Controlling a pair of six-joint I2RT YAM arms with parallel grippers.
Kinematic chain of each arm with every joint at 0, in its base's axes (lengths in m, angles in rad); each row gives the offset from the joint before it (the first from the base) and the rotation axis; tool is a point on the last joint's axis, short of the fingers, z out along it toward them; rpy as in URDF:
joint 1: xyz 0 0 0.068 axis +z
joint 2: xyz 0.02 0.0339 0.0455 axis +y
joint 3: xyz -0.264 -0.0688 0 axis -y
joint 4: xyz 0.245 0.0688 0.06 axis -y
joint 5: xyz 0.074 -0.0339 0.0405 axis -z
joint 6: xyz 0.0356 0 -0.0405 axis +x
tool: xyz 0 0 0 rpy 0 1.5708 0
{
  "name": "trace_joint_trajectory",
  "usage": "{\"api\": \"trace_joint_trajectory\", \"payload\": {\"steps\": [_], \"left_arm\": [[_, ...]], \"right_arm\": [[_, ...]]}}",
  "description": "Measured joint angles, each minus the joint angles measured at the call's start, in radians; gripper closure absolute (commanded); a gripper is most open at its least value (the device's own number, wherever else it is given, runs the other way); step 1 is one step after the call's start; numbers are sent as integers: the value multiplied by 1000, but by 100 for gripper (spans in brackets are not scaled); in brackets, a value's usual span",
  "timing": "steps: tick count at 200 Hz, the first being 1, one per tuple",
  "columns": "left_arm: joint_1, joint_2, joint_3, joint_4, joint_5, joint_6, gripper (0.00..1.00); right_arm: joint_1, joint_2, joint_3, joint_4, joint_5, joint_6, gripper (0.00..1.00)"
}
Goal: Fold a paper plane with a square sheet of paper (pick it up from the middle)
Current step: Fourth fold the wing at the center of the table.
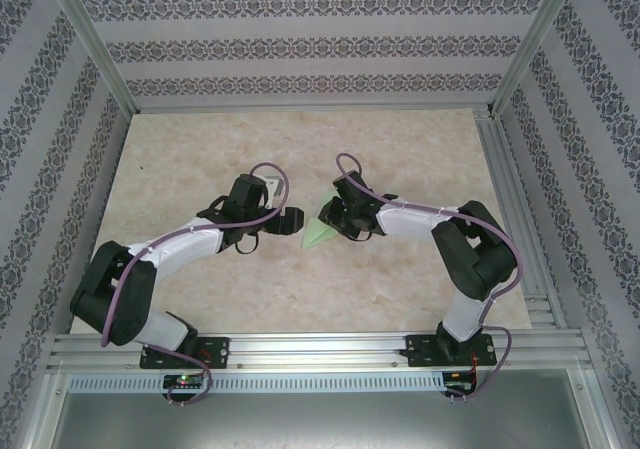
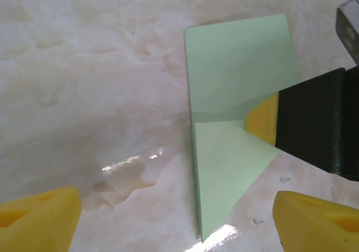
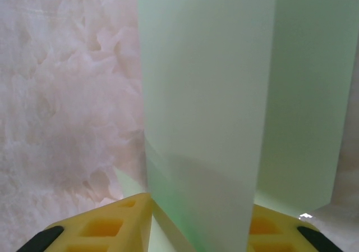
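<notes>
Folded paper [image 1: 318, 233], pale green, lies mid-worktop between the two claws. In the left wrist view the folded paper [image 2: 235, 72] lies mostly flat: one long straight edge on the left, a crease across the middle, and the lower part tapering to a point at the near end. In the right wrist view a tall flap of the paper [image 3: 202, 95] stands upright, with a second layer behind it to the right.

Right claw [image 1: 335, 212] is at the paper's right side. Its yellow fingertip [image 2: 261, 120] touches the paper at the crease. From its own camera, the right claw [image 3: 199, 207] has one yellow pad on each side of the upright flap with a narrow gap between them. Cannot tell whether the pads pinch the flap or only flank it.

Left claw [image 1: 292, 221] is just left of the paper, pointing at it. Left claw [image 2: 175, 207] is spread wide, with nothing between its yellow fingers [image 2: 39, 215], and it is off the paper.

Worktop [image 1: 200, 169] is pale marbled beige and glossy. Patterned walls [image 1: 300, 49] stand on three sides, and an aluminium rail [image 1: 320, 347] at the near edge carries both arm bases.
</notes>
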Motion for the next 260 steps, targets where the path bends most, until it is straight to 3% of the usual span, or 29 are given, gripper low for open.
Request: {"api": "trace_joint_trajectory", "payload": {"steps": [38, 58, 130, 175, 260], "left_arm": [[-56, 1, -42, 55, -16, 55, 9], [-80, 10, -42, 72, -30, 85, 3], [-119, 103, 23, 61, -46, 166, 0], [-169, 157, 21, 133, -40, 266, 20], [-196, 256, -50, 418, -55, 394, 39]], "right_arm": [[-28, -26, -26, 13, -41, -45, 80], [-38, -28, -36, 17, -52, -52, 89], [-42, -64, -85, 66, -48, 35, 98], [-42, -68, -94, 107, -40, 132, 98], [-35, -68, -119, 149, -29, 230, 97]]}}
